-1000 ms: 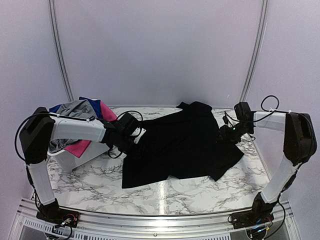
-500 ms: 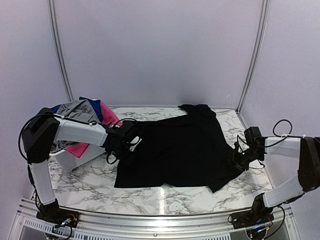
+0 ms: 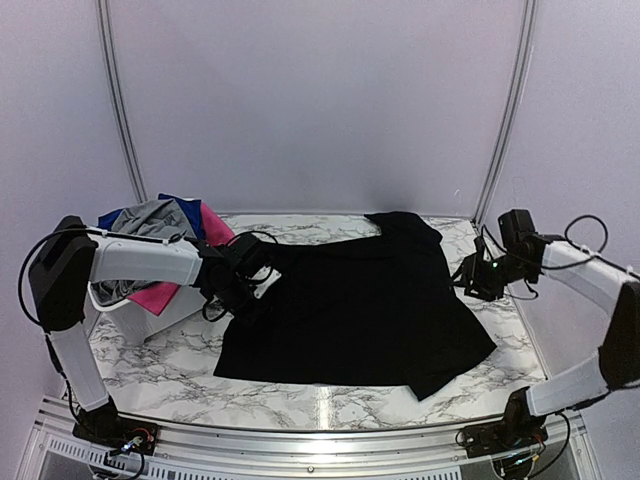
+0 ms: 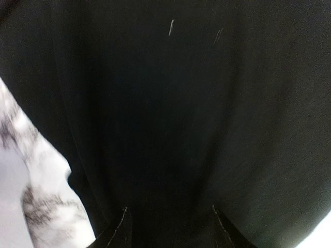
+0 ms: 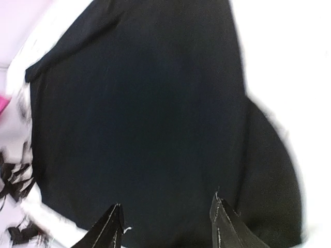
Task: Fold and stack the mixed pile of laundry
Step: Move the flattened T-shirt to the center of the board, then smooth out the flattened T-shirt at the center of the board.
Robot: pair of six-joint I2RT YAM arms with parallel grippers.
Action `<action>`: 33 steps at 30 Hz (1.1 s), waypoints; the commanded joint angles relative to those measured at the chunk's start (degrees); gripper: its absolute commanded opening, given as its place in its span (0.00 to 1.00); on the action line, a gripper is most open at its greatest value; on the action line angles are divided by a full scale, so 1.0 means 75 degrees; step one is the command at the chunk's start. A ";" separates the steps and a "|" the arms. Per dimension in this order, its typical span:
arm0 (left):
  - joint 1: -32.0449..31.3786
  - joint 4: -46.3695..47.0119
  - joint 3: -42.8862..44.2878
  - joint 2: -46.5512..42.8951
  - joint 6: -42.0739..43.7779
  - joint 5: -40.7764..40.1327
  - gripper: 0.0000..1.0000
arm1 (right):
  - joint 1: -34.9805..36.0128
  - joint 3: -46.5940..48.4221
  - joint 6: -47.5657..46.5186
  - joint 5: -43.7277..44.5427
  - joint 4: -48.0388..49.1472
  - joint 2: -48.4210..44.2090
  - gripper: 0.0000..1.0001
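Fingers [image 4: 118, 235] of the left gripper [image 3: 248, 295] stand apart, empty, over the black garment [image 3: 360, 310] at its edge nearest the white basket [image 3: 160, 315]; the right gripper [image 3: 470, 280], likewise released, hangs at the far edge. The black garment lies flat, likely spread for folding.

Enclosed by plain pale lilac walls [image 3: 310, 100], joined at the back corners by curved silver poles [image 3: 115, 100]. Floored with a white marble-patterned tabletop [image 3: 330, 395] veined in grey, edged nearest the camera by a ribbed aluminium rail [image 3: 300, 440]. Lit softly and evenly, with faint glare on the marble.
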 commanded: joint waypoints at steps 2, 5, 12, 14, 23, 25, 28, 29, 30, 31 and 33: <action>0.0032 -0.0136 0.1638 0.0658 0.0066 0.0635 0.54 | -0.0280 0.1637 -0.0697 0.1117 0.1111 0.2071 0.51; 0.0029 -0.0133 0.2331 0.1189 -0.0009 0.0654 0.54 | -0.0555 0.2526 -0.0897 0.1290 0.1204 0.3218 0.47; 0.0023 -0.0134 0.2932 0.1697 -0.0010 0.0728 0.54 | -0.0662 0.3031 -0.1505 0.1768 0.0471 0.3883 0.29; 0.0030 -0.0140 0.2838 0.1703 -0.0016 0.0687 0.54 | -0.0693 0.2624 -0.1682 0.1956 0.0387 0.3587 0.27; 0.0117 -0.0157 0.2423 0.1651 0.0060 0.0567 0.54 | -0.0714 0.1392 -0.1850 0.1485 0.0636 0.3547 0.20; 0.0142 -0.0155 0.2387 0.1620 0.0049 0.0575 0.54 | -0.0714 0.1363 -0.1951 0.1463 0.0651 0.3684 0.20; 0.0180 -0.0152 0.2377 0.1587 0.0049 0.0549 0.54 | -0.0714 0.1418 -0.2043 0.1304 0.0659 0.3826 0.21; 0.0199 -0.0150 0.2372 0.1613 0.0034 0.0526 0.54 | -0.0714 0.1449 -0.2052 0.1215 0.0682 0.3879 0.22; 0.0208 -0.0149 0.2356 0.1626 0.0012 0.0508 0.55 | -0.0714 0.1473 -0.2053 0.1152 0.0732 0.3921 0.23; 0.0226 -0.0145 0.2333 0.1646 -0.0015 0.0497 0.56 | -0.0714 0.1492 -0.2053 0.1120 0.0772 0.3989 0.24; 0.0264 -0.0149 0.2277 0.1715 -0.0010 0.0430 0.56 | -0.0704 0.1559 -0.2073 0.1219 0.0766 0.4180 0.25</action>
